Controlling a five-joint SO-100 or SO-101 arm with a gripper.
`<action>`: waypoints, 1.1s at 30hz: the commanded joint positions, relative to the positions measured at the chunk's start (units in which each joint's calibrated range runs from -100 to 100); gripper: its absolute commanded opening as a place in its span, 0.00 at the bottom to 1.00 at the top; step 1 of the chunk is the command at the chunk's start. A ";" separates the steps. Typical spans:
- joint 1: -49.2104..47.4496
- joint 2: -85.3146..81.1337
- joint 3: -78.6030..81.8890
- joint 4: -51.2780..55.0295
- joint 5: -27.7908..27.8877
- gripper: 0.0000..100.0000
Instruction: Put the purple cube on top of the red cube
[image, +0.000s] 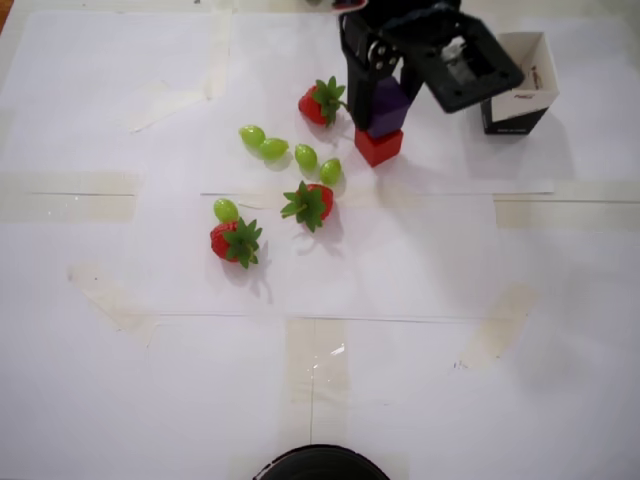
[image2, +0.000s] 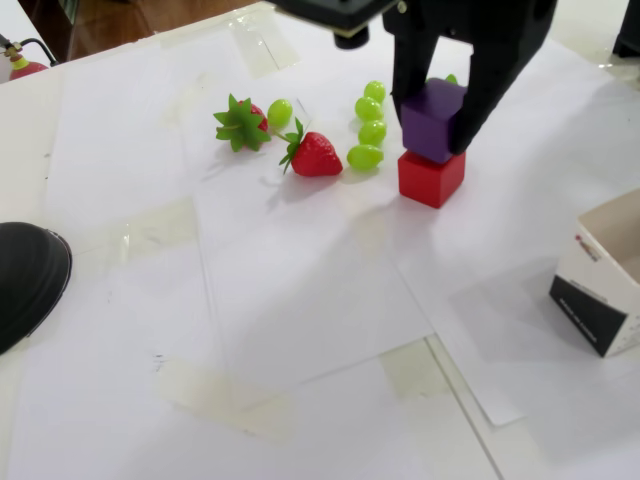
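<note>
Purple cube (image2: 433, 120): held between the two black jaws, directly above the red cube and touching or almost touching its top; the fixed view shows no clear gap.
Red cube (image2: 431, 178): sits on the white paper-covered worktop (image2: 300, 330), right of the scene's middle and toward the far side; in the overhead view only its near part (image: 379, 148) shows below the purple one.
Gripper (image2: 437, 112): jaws clamped on the purple cube, one finger on its left face and one on its right, reaching down from above.
Alignment: the purple cube looks slightly turned and set about in line with the red one in the fixed view.
Step in hand: seating and letting go. Judged best done by lowering until the cube rests flat, then parting the jaws slowly and lifting straight up.
Risk: a sideways pull could tip the stack.
Nearby: green grapes (image2: 366, 156) and a strawberry (image2: 314, 154) lie just left of the stack; a small open box (image2: 608, 290) stands well to the near right.
</note>
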 joint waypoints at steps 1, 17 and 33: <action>0.48 -3.20 0.48 -1.12 0.00 0.04; -0.26 -2.42 3.84 -5.86 -0.98 0.10; -0.92 -2.94 6.03 -6.03 -2.88 0.28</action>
